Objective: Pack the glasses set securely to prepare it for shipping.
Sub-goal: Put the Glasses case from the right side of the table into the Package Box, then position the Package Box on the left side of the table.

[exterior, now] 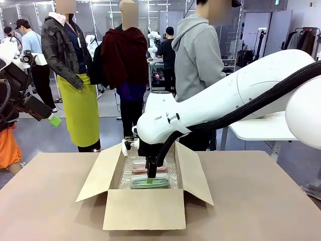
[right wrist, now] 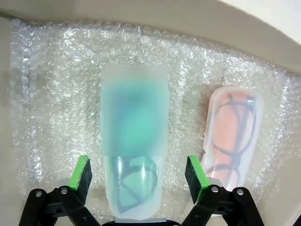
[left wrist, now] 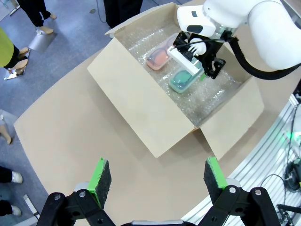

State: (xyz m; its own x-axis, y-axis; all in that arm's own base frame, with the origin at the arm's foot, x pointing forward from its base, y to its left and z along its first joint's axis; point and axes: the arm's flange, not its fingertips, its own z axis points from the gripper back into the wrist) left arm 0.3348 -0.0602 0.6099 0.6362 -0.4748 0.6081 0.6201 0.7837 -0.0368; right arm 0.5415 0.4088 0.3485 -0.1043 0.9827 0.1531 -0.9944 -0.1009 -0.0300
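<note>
Now the right pincer [right wrist: 138,165] gapes wide astride the mint green case [right wrist: 134,127], lower centre; pink case [right wrist: 233,132] right of it, both on bubble wrap [right wrist: 56,94]. Left pincer [left wrist: 156,162] wide above the bench [left wrist: 70,141].

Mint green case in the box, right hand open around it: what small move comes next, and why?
Probably lower the right hand a little further around the mint green case. Its fingers stand apart on either side of the mint green case, which lies flat on the bubble wrap beside the pink case, but they seem not yet low enough to grip it.
</note>
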